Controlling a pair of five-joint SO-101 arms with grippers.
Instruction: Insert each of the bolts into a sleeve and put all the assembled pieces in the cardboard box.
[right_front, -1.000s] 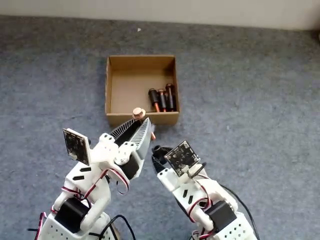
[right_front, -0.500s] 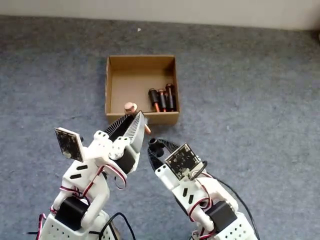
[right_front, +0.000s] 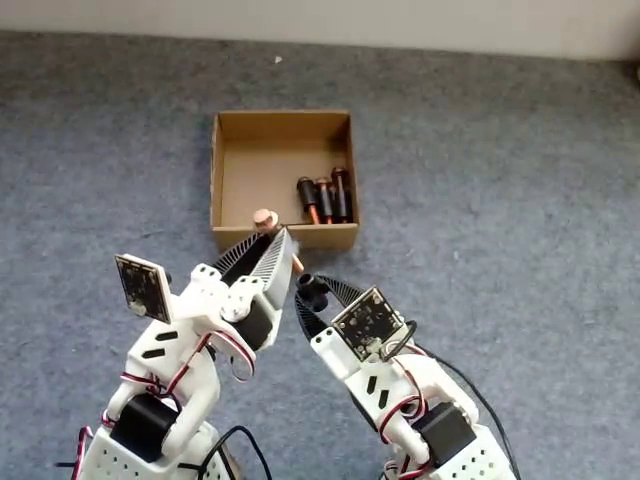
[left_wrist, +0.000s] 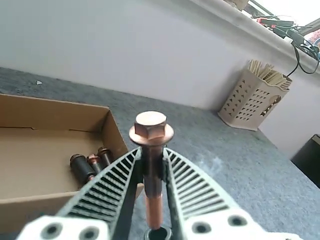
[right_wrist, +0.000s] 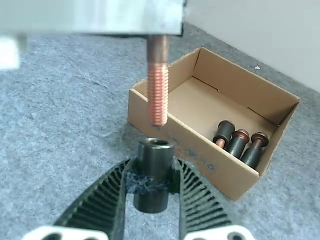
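My left gripper (right_front: 277, 243) is shut on a copper bolt (left_wrist: 151, 165), head up, its threaded tip (right_wrist: 158, 105) hanging just above the black sleeve (right_wrist: 152, 175). That sleeve stands upright with my right gripper (right_wrist: 150, 187) shut on it; from above the sleeve (right_front: 312, 291) sits just below and right of the bolt (right_front: 268, 221). Both grippers (left_wrist: 150, 185) meet in front of the cardboard box (right_front: 228, 170). Three assembled pieces (right_front: 324, 197) lie in the box's right front corner, also seen from the wrists (left_wrist: 89, 162) (right_wrist: 239, 141).
Grey carpet covers the table all around the box. A beige perforated holder with sticks (left_wrist: 252, 97) stands far off by the wall. The left half of the box floor (right_front: 262, 180) is bare.
The left gripper moved its bolt just a little left, then slightly back right. The right gripper brought the sleeve up and left, under the bolt's tip.
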